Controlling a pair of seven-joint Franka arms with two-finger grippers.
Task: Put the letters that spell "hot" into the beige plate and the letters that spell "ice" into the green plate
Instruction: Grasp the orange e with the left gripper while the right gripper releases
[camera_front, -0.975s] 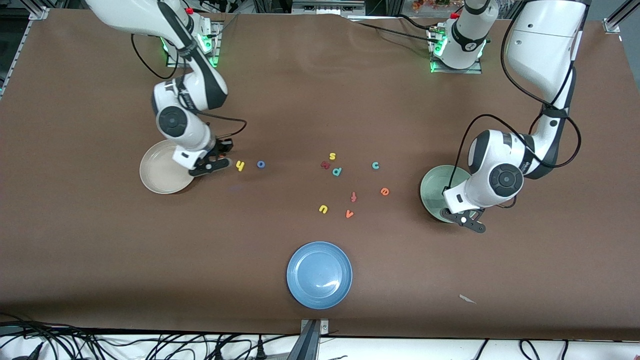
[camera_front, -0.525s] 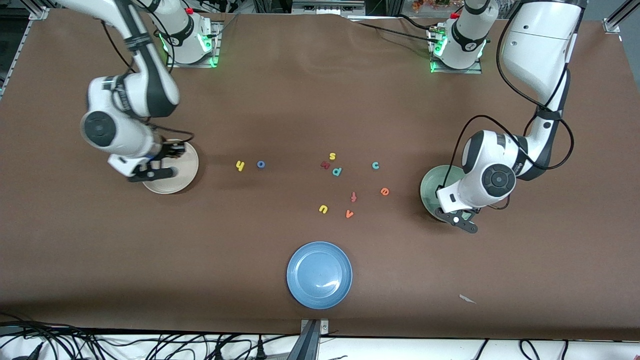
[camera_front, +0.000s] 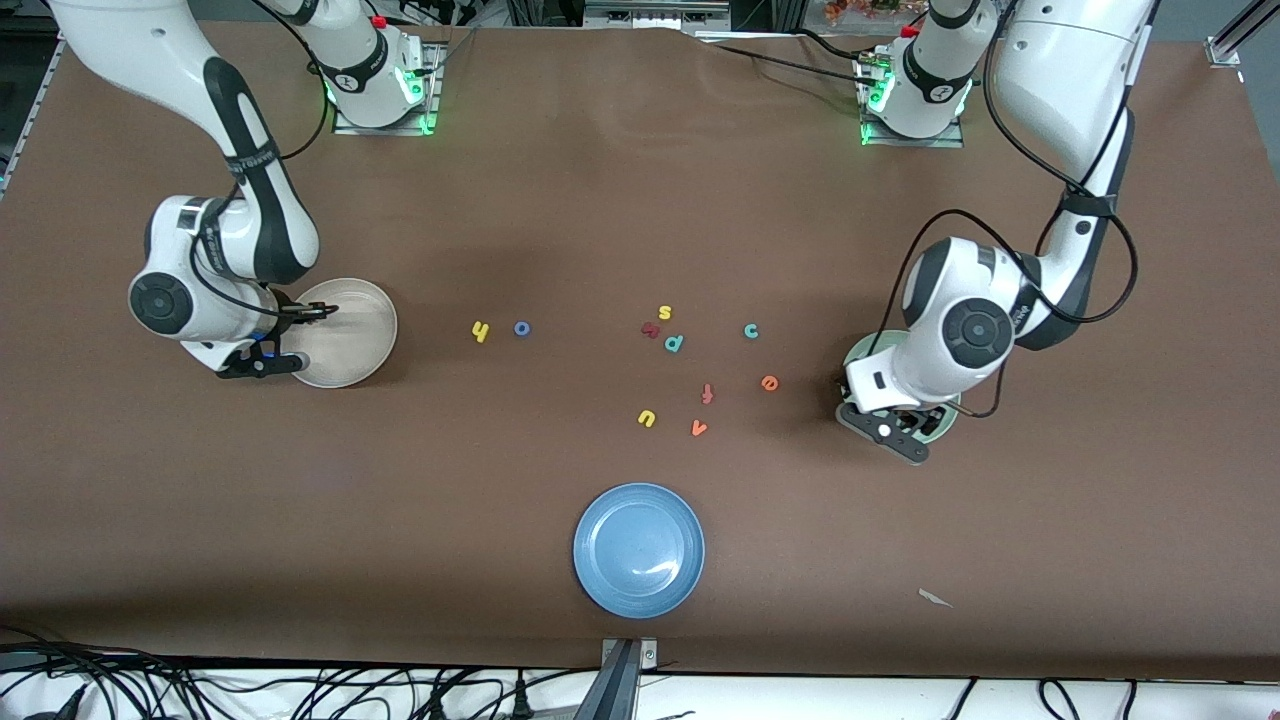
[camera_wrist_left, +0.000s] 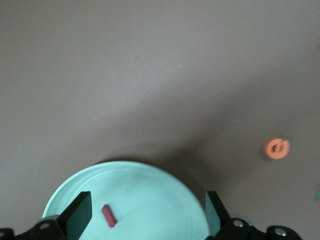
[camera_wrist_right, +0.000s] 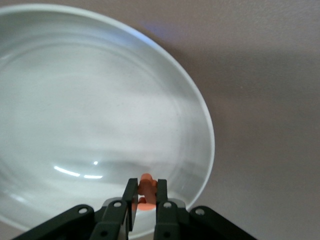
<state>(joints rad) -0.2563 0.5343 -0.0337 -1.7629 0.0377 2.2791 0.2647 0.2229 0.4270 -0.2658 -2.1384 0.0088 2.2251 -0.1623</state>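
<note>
The small orange foam letter t (camera_wrist_right: 146, 192) is held tight in the right pincer (camera_wrist_right: 145, 200), which hangs over the round cream-beige plate (camera_front: 345, 333), above the edge turned toward the right arm's end of the table. If the letter is let go there, it may hit the rim and bounce out onto the brown table (camera_front: 420, 480). A drop closer to the middle of the plate looks safer.

The left pincer (camera_wrist_left: 147, 217) is open wide over the round pale green plate (camera_wrist_left: 165, 200). The dark red short bar i (camera_wrist_left: 109, 215) lies in this plate, apart from both fingers. If the pincer is lifted at a slant, the plate's rim may be bumped and the plate may slide.

The other letters lie on the table between the two plates. The yellow foam h (camera_front: 480, 331) and the blue foam ring o (camera_front: 522, 328) lie just beside each other, so one may be pushed when the other is picked. The teal foam c (camera_front: 751, 331) and the orange foam e (camera_front: 769, 383) each have open room around them. The teal p (camera_front: 674, 343) lies in a close bunch with other letters, and it may be grabbed by mistake for the c. The round blue plate (camera_front: 639, 549) lies well apart, nearer to the front camera, out of the way.
</note>
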